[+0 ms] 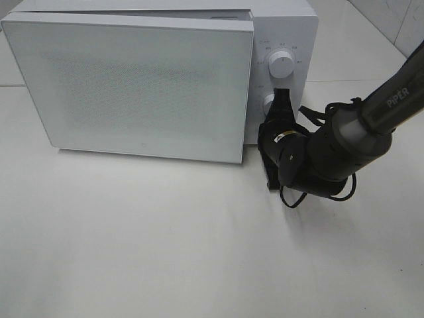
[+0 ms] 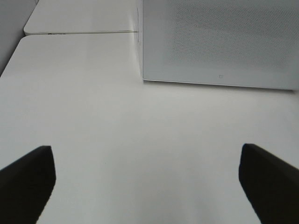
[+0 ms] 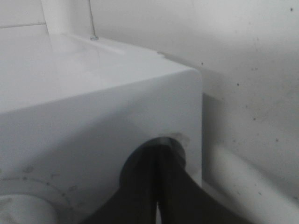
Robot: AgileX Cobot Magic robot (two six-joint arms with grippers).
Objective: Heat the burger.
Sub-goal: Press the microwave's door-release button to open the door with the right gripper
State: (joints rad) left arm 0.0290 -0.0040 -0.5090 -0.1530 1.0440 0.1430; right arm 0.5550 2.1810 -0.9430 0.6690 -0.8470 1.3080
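Along the far edge of the smooth white tabletop (image 1: 165, 252) stands a white box-shaped microwave oven (image 1: 278, 16). Its large, flat, finely perforated white door (image 1: 132, 86) stands slightly ajar, with a dark gap along its top, but the cavity is hidden from every view. The narrow white control panel (image 1: 301, 40) occupies the side of the oven nearer the right edge of the tabletop. It carries two round white dials, one above the other: the upper dial (image 1: 283, 65) is fully visible, while the lower dial (image 1: 268, 103) is partly covered.

The black right gripper (image 1: 281, 93) is extended from the right edge of the tabletop on a dark arm (image 1: 371, 116) marked PIPER. Its tips are at the lower dial. In the right wrist view the jaws of the right gripper (image 3: 161, 144) lie together, with only a thin seam between the two fingers. The tips meet a rounded, shadowed form on the panel face. Whether they actually pinch the dial cannot be told.

The black left gripper (image 2: 145, 154) appears in the left wrist view only. It hangs above bare tabletop near the front edge, facing the oven door, well apart from it. Its jaws are spread wide, and its fingers (image 2: 28, 182) hold nothing.

The burger appears in none of the three views, so its location cannot be told.
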